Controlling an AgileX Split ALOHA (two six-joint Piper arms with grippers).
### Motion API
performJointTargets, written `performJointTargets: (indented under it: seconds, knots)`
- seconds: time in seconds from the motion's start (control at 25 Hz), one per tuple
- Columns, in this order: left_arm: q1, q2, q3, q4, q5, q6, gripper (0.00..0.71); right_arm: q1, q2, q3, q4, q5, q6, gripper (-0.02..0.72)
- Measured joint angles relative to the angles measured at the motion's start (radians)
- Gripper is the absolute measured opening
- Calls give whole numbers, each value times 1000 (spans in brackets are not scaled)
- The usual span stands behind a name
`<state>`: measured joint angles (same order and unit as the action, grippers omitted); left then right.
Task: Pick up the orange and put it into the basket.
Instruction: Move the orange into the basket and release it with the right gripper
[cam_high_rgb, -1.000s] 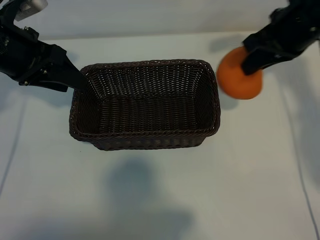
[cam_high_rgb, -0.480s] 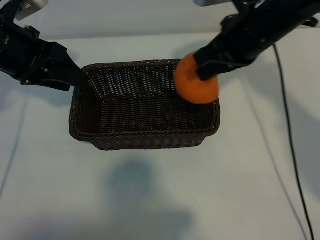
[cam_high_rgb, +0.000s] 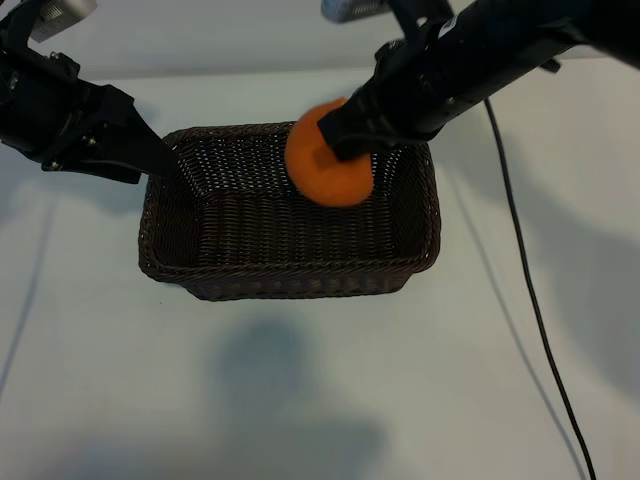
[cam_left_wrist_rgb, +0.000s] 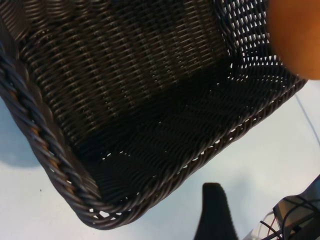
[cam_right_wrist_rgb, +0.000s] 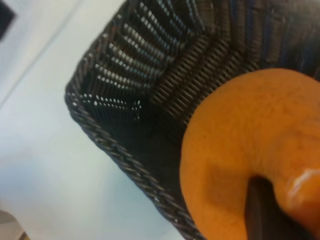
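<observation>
The dark brown wicker basket stands mid-table. The orange hangs above its far right part, with my right gripper shut on it from the far right. In the right wrist view the orange fills the near side, a dark finger presses into it, and the basket's rim lies below. My left gripper is open at the basket's far left corner. The left wrist view shows the basket's inside, one finger outside its wall and the orange at the edge.
A black cable trails from the right arm across the white table to the right of the basket. Bare table lies in front of the basket and on both sides.
My right arm has carried the orange leftward, from beside the basket's right end to above its far right part. The left arm and the basket have not moved.
</observation>
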<state>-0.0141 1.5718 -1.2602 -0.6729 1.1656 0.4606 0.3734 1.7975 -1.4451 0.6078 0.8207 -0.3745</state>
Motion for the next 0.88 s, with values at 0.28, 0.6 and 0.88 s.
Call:
performJointTargets:
  seconds: [0.28, 0.6, 0.88]
  knots:
    - [0, 0, 0, 0, 0, 0, 527, 41, 102, 0, 5, -23, -27, 50]
    - [0, 0, 0, 0, 1, 0, 527, 98, 172, 0, 4, -76, -65, 50]
    - [0, 0, 0, 0, 2, 0, 527, 98, 176, 0, -22, -89, -78, 53]
